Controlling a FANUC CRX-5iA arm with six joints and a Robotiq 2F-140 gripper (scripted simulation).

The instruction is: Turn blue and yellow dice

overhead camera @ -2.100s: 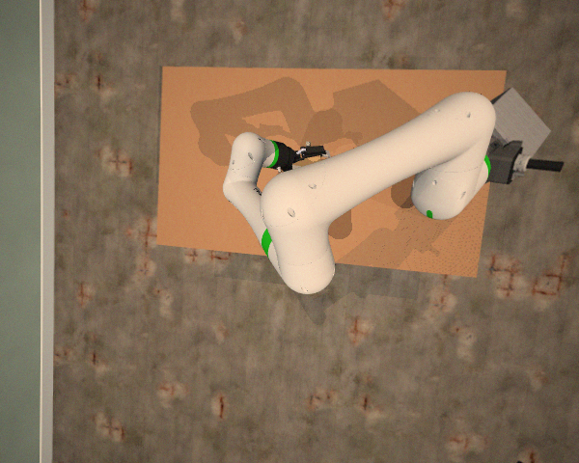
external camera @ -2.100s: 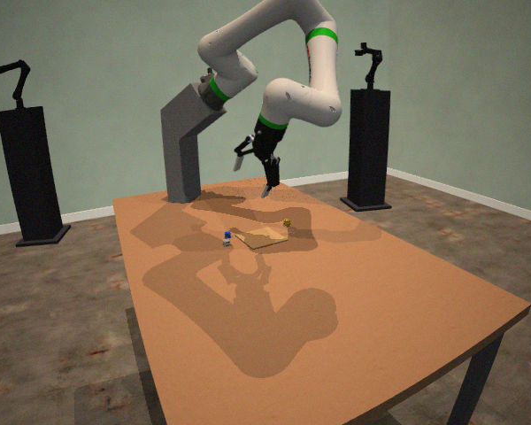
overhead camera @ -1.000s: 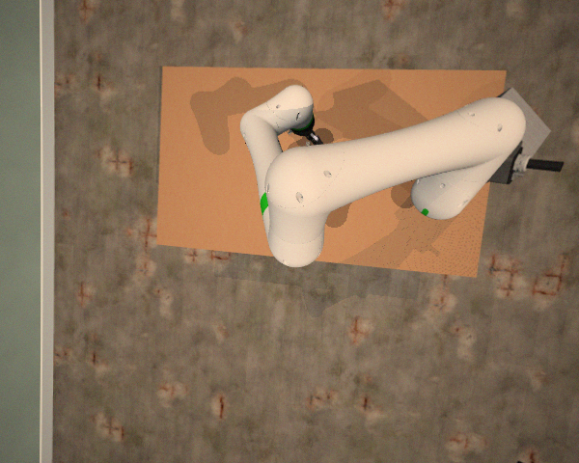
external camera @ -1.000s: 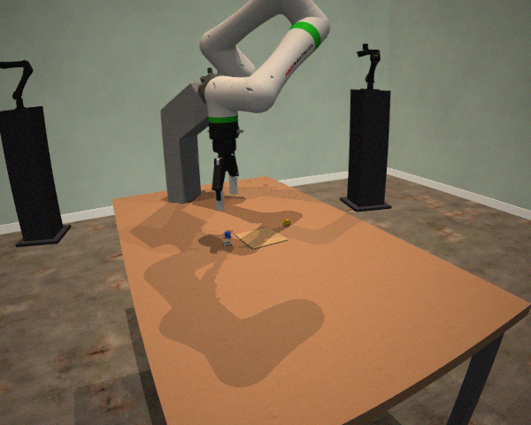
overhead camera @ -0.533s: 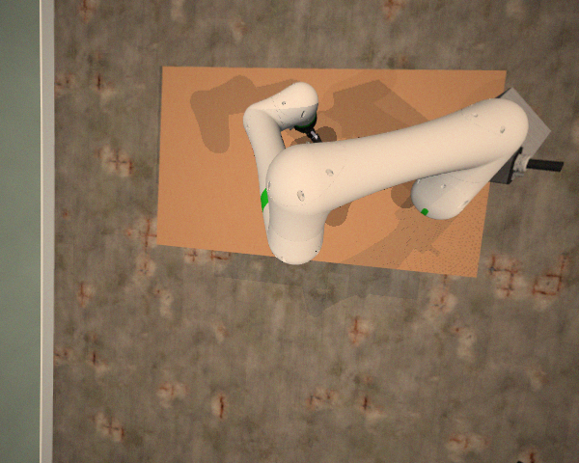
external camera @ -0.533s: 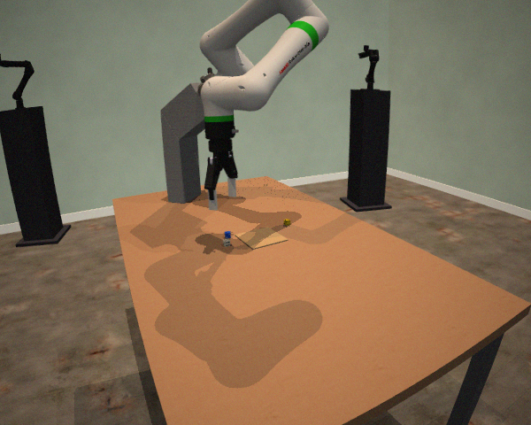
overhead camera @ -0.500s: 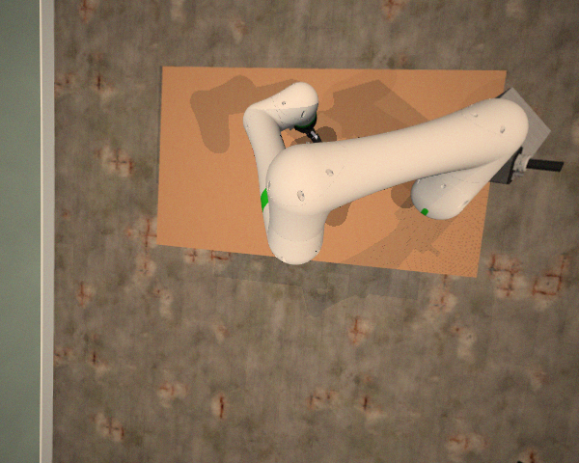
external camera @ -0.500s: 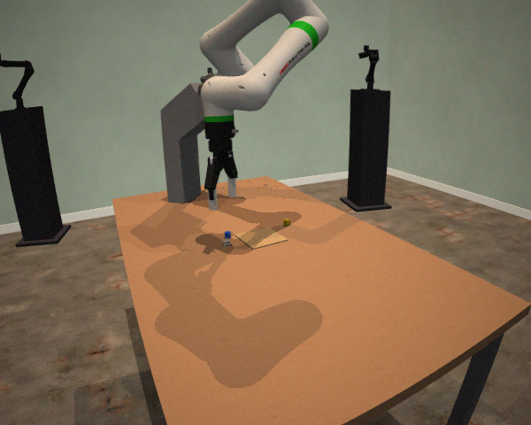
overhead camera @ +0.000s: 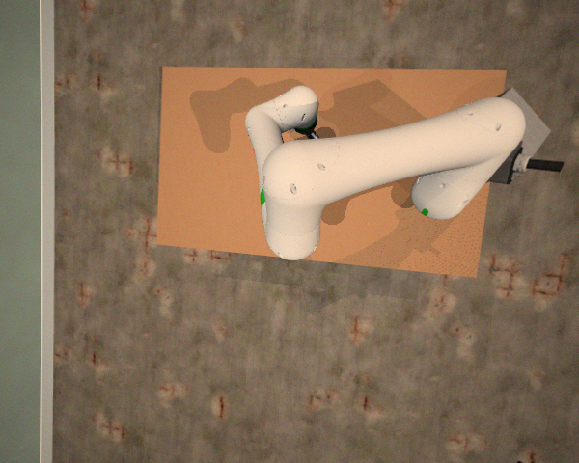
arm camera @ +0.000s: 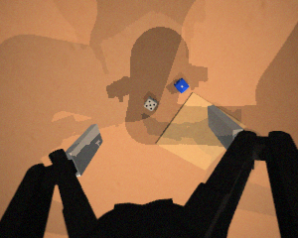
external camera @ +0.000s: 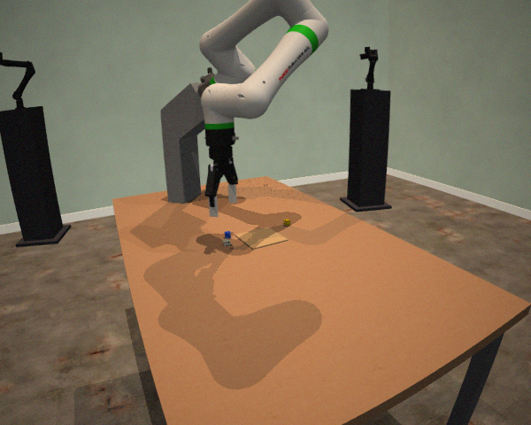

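Note:
The blue die (arm camera: 181, 85) lies on the table just off a corner of the thin tan mat (arm camera: 196, 131). The white die (arm camera: 150, 104) lies on the table a little apart from it, also off the mat. In the exterior view the blue die (external camera: 227, 235) and white die (external camera: 227, 243) sit left of the mat (external camera: 261, 237), and the yellow die (external camera: 286, 222) lies on the table past the mat's far right corner. My gripper (external camera: 222, 204) hangs above the table behind the dice, open and empty; it also shows in the wrist view (arm camera: 154, 138). The pips on the blue and white dice show in the wrist view. The arm hides the dice in the top view.
The grey robot pedestal (external camera: 180, 146) stands at the table's far end. Two black camera stands (external camera: 27, 169) (external camera: 368, 146) are on the floor beside the table. The arm's shadows fall across the table top.

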